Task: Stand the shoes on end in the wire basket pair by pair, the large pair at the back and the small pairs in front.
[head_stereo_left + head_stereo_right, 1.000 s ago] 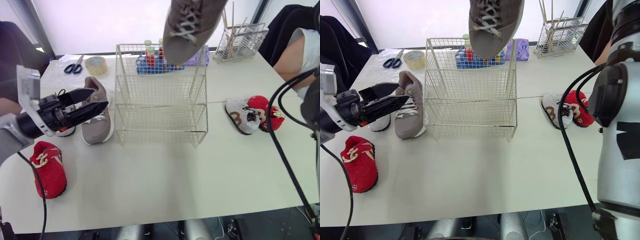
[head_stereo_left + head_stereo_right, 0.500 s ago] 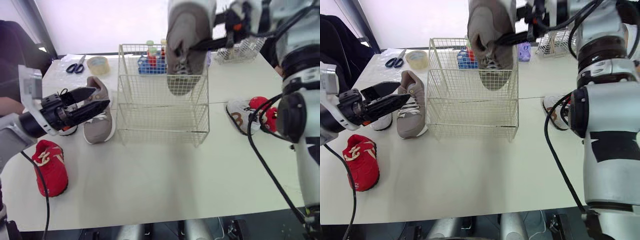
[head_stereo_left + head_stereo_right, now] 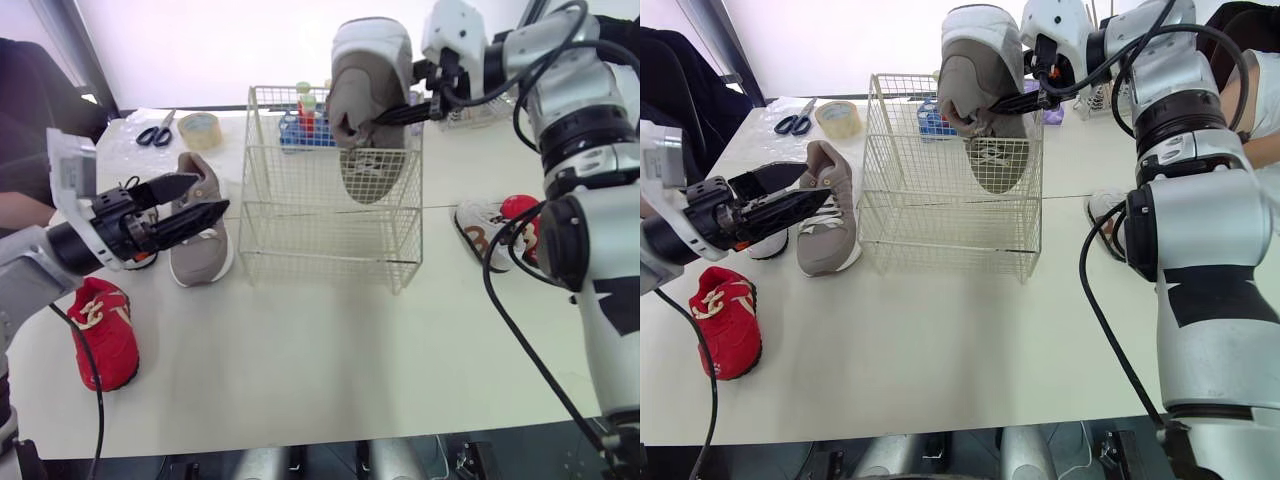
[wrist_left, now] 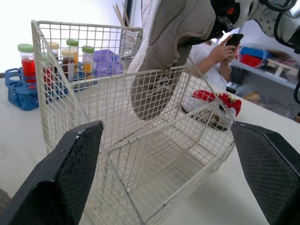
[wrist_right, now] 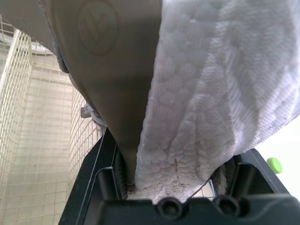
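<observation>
A large grey shoe (image 3: 368, 80) hangs toe down at the back right of the wire basket (image 3: 330, 262), its toe below the rim. My right gripper (image 3: 385, 115) is shut on its heel; the white sole (image 5: 211, 93) faces the right wrist camera. The matching grey shoe (image 3: 200, 245) lies on the table left of the basket. My left gripper (image 3: 208, 195) hovers open just above it, its fingers (image 4: 65, 178) spread wide toward the basket. A small red shoe (image 3: 105, 330) lies front left, with a small white shoe (image 3: 140, 260) partly hidden behind the left arm. A small grey shoe (image 3: 480, 230) and a red one (image 3: 520, 215) lie right of the basket.
Behind the basket stands a blue tube rack (image 3: 300, 125); a tape roll (image 3: 201, 128) and scissors (image 3: 152, 131) lie at the back left. A wire rack with sticks (image 3: 1095, 95) sits at the back right. A person (image 3: 1260, 100) sits at the table's right edge, another at the left.
My right gripper has brought the grey shoe down from above the basket and turned it toe down into the back right. The left gripper has stayed beside the other grey shoe.
</observation>
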